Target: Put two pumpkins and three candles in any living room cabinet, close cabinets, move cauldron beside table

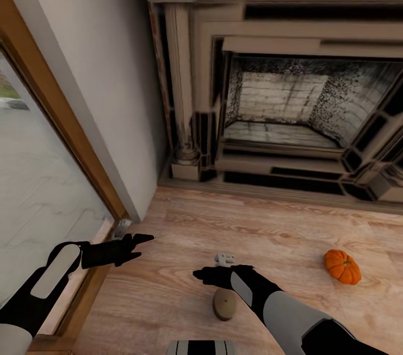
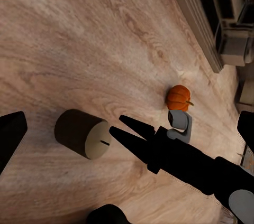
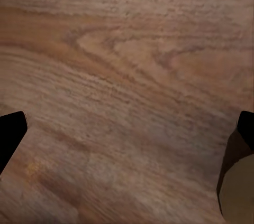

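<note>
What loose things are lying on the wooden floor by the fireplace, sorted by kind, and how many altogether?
Pumpkin: 1, orange, standing on the floor to the robot's right.
Candle: 1, tan, standing upright beside the right gripper.
Total: 2

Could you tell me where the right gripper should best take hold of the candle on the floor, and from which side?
The candle stands upright on the wood floor, under the right gripper. Probably best to come straight down and close the fingers across its round body at mid-height, since the flat ends give less to hold and the open floor leaves room either side.
</note>
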### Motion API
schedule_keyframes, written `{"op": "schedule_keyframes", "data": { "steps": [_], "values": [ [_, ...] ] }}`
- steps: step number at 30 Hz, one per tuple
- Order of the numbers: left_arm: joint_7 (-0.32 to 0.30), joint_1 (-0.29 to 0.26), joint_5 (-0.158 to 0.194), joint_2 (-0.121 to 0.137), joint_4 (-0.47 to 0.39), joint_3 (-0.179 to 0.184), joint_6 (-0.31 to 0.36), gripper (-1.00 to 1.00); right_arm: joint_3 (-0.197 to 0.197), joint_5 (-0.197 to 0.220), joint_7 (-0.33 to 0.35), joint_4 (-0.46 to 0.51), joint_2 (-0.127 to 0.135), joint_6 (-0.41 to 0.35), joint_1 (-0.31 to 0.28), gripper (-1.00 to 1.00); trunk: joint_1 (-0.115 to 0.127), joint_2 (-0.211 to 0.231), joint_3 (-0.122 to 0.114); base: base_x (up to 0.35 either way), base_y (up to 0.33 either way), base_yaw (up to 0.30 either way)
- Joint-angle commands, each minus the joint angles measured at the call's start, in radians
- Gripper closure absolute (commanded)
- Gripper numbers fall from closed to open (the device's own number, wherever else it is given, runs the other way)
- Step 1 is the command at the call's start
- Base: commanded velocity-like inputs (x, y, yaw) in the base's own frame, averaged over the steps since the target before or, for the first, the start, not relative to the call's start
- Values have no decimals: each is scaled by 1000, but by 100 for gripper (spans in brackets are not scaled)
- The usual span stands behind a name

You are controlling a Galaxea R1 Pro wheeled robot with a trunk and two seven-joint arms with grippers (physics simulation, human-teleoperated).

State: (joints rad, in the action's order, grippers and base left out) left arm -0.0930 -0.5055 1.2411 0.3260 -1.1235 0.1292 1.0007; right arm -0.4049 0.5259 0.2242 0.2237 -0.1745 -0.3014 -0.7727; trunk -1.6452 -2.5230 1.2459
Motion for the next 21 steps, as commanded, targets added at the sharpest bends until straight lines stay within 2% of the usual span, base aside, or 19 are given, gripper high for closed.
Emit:
{"op": "schedule_keyframes", "data": {
  "steps": [1,21],
  "values": [
    [-10,-1,-9,1,0,1,1,-100,0,0,1,0,0,-4,0,-100,0,0,1,0,0,139],
    [-10,-1,-8,0,-26,1,1,-100,0,1,2,1,0,-1,0,-100,0,0,1,0,0,11]
  ]
}}
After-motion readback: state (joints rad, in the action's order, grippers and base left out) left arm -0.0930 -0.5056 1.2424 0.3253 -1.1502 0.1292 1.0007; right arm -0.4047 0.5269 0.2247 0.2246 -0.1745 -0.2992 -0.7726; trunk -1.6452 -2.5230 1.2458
